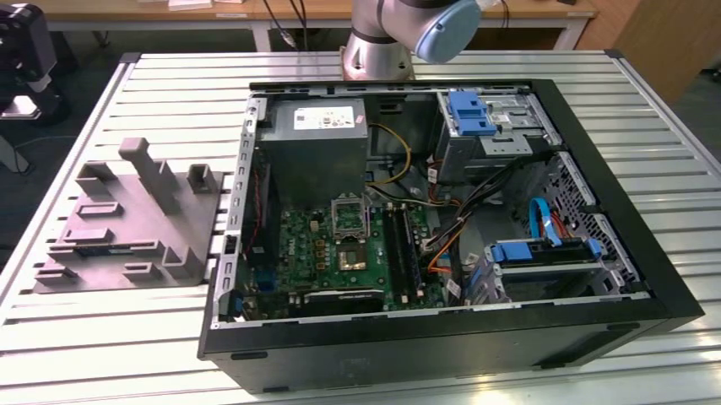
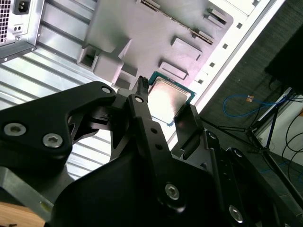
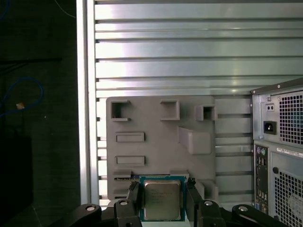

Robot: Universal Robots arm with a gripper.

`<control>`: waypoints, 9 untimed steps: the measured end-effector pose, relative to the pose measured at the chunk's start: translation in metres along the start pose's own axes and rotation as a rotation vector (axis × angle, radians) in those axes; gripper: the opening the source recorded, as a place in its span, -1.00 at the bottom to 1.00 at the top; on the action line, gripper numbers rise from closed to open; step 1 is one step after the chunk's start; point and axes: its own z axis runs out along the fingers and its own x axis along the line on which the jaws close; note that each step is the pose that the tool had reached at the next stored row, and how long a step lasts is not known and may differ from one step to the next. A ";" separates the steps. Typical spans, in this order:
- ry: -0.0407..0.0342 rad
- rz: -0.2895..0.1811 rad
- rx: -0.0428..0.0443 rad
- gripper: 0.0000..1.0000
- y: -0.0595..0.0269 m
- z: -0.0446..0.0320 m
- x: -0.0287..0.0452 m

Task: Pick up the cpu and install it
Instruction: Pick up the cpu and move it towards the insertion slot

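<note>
Pickup is looking done: the tool (image 3: 162,189) is clamping the cpu (image 3: 162,202) by opposite edges, holding it aloft over the grey tray (image 3: 156,156) on the desk (image 3: 170,47). Installing is waiting, the motherboard socket (image 1: 349,215) lying well apart

silver-grey robot arm (image 1: 379,44) stands upright on its round base in the exterior view. a pale blue joint cap (image 1: 447,29) sits on the joint above, and the rest of the arm runs up past the picture's edge. black two-fingered gripper (image 3: 162,202) shows in both wrist views (image 2: 165,100), with linkage plates and bolt heads exposed. the fingers (image 3: 134,195) are closed against two opposite edges of a small square silvery-topped cpu (image 3: 162,198). the chip is held flat between the tips, lifted clear.
</note>
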 end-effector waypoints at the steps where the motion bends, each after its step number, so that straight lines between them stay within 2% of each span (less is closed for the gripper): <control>1: 0.0000 0.000 0.0000 -0.06 0.0000 0.0000 -0.0002; 9: 0.0001 0.000 0.0001 -0.06 0.0001 0.0000 -0.0016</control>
